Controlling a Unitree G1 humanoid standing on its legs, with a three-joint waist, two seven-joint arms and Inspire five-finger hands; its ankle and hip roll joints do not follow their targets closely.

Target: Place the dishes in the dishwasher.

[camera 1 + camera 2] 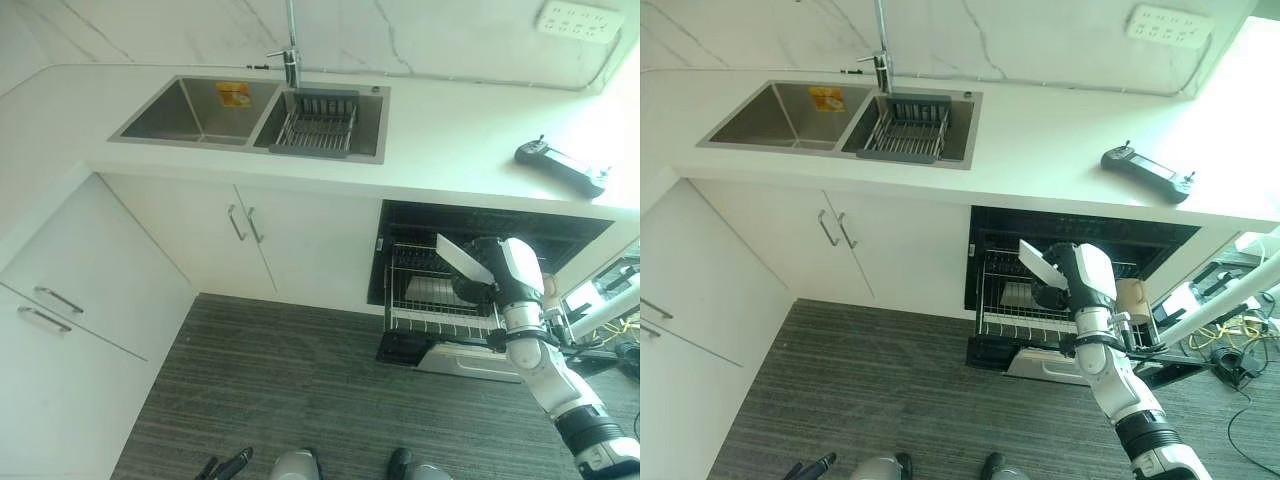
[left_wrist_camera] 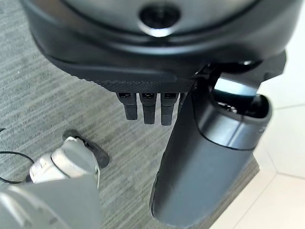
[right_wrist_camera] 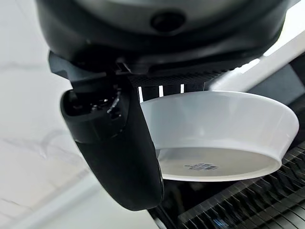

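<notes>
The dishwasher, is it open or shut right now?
Open. The dishwasher shows a dark cavity under the counter, its wire rack is pulled out, and the right hand holds a white dish over it.

Double steel sink (image 1: 200, 112) set in white worktop (image 1: 450, 140), left; open black dishwasher (image 1: 480, 225) below worktop, right; black remote controller (image 1: 560, 167) on worktop above it.

The right arm reaches up and forward from the lower right, wrist bent. Its right hand (image 1: 1065, 280) pinches a white dish (image 3: 224, 136) between thumb and fingers. The left hand (image 2: 157, 71) hangs low, fingers straight and relaxed, holding nothing.
</notes>
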